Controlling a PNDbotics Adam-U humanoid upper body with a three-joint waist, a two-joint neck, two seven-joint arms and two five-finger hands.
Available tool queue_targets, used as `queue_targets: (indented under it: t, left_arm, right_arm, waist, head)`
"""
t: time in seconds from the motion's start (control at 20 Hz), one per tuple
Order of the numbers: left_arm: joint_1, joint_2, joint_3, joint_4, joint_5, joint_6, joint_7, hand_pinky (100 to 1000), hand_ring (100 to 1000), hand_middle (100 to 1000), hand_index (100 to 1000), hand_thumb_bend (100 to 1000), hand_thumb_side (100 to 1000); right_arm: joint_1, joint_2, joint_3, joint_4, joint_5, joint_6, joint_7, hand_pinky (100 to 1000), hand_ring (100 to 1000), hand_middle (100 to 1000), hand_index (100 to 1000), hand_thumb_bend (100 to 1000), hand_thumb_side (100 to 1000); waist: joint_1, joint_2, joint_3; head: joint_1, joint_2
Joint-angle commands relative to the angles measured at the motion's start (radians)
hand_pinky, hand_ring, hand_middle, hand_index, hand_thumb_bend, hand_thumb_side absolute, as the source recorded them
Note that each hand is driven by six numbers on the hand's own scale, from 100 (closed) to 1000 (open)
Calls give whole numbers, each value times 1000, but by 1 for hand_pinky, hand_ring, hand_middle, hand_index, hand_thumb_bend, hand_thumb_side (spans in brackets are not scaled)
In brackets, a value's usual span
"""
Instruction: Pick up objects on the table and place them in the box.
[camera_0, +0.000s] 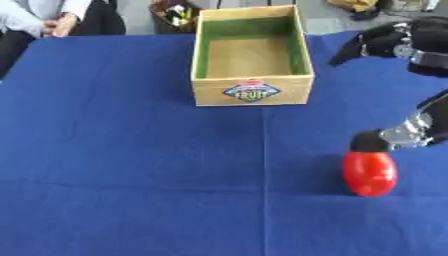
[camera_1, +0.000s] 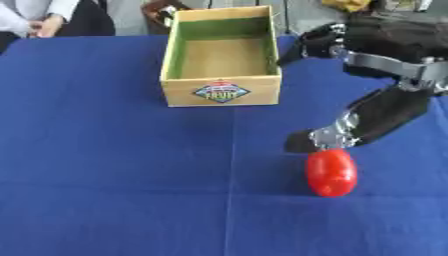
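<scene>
red oval object (camera_1: 331, 172) lies on blue cloth (camera_0: 131, 150), right hand (camera_1: 350, 125) spread wide above it; wooden box (camera_0: 252, 55) far.

Matt blue cloth (camera_0: 131, 150) covers the table; wooden box (camera_0: 252, 92) (green-lined inside); glossy red object (camera_0: 369, 173).

Blue tablecloth (camera_0: 131, 165) and far-edge clutter

Covering the whole table, creasing faintly down the middle. Sitting beyond the far edge behind the table: a dark basket (camera_0: 172, 15) holding small mixed-colour things, and something yellow (camera_0: 354, 5) showing at the top right.
</scene>
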Motion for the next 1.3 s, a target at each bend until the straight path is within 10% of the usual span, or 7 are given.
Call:
queue_targets:
  t: [0.05,0.55,1.3]
  left_arm:
    - [-4,19,0,-18,-4,1,-3,367,417,507,802,421,777]
    - [-7,15,0,-18,-7,3,-6,366,415,504,794,419,773]
    - [-10,8,0,-18,-9,5,-11,363,413,499,788,417,766]
  right_arm:
    - [2,-36,-21,6,26,3,32,855,923,797,917,721,723]
    - [47,-35,-15,38,36,48,145,885,941,766,967,820,309]
    - [66,-5,19,124,114,99,141,871,916,727,924,719,379]
  waist:
    - [-3,-15,-2]
    - [-3,-8,-3]
    - [-2,1,-1]
  head:
    - [2,-11]
    - [0,-17]
    - [-5,-24]
